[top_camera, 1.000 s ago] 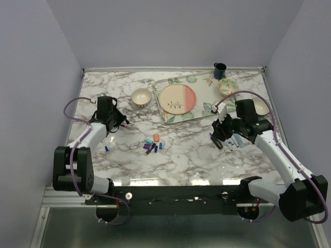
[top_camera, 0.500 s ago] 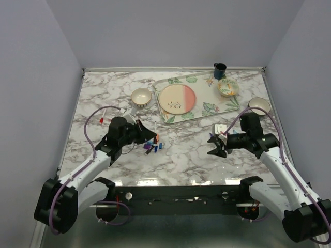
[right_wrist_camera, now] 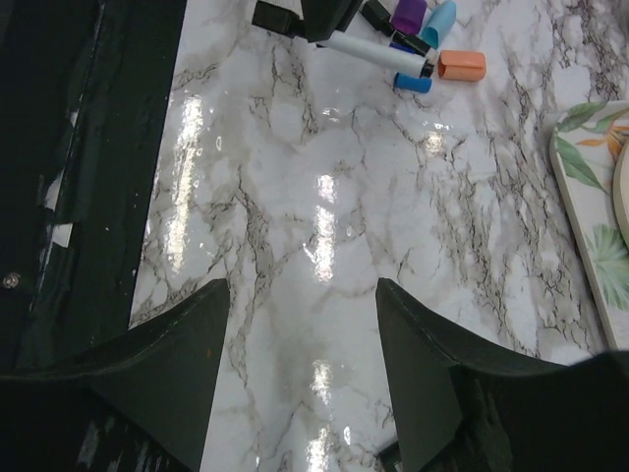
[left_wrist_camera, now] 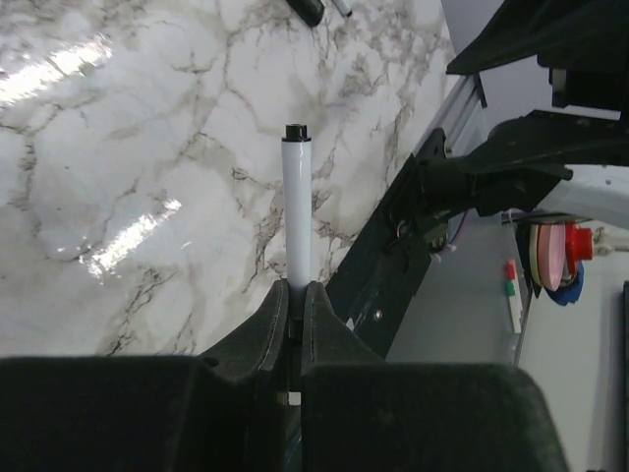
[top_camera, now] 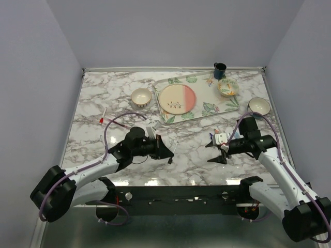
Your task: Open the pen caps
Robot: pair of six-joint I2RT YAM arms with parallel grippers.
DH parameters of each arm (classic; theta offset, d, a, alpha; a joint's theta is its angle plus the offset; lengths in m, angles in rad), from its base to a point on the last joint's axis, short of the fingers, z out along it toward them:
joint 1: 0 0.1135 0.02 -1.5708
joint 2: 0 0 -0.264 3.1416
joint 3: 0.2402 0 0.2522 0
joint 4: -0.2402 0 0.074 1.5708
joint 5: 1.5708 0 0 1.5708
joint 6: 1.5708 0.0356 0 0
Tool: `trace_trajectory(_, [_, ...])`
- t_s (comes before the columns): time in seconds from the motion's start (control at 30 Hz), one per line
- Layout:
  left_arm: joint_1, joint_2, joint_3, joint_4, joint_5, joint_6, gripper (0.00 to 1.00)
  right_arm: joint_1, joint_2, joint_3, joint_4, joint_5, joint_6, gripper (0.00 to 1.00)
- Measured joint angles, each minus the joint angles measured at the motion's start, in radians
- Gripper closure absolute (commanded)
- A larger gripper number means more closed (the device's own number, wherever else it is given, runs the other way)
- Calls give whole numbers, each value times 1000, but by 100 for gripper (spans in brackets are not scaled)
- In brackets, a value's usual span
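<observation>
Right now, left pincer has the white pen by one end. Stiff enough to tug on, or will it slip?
Probably stiff: the white pen juts straight from the left pincer, no sag. Slip looks possible: the barrel seems smooth and glossy, pinched only near one end. Likely light, being slim.

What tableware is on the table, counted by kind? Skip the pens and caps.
bowls: 3
plate: 1
mug: 1
tray: 1
Total: 6
</observation>
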State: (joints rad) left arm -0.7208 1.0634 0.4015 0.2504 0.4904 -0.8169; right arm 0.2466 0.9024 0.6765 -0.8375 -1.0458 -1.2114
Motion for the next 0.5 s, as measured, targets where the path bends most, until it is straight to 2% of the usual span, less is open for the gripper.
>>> trace_trajectory(0.5, [-198, 284, 101, 112, 45, 2, 100, 0, 1, -7, -35, -19, -84, 30])
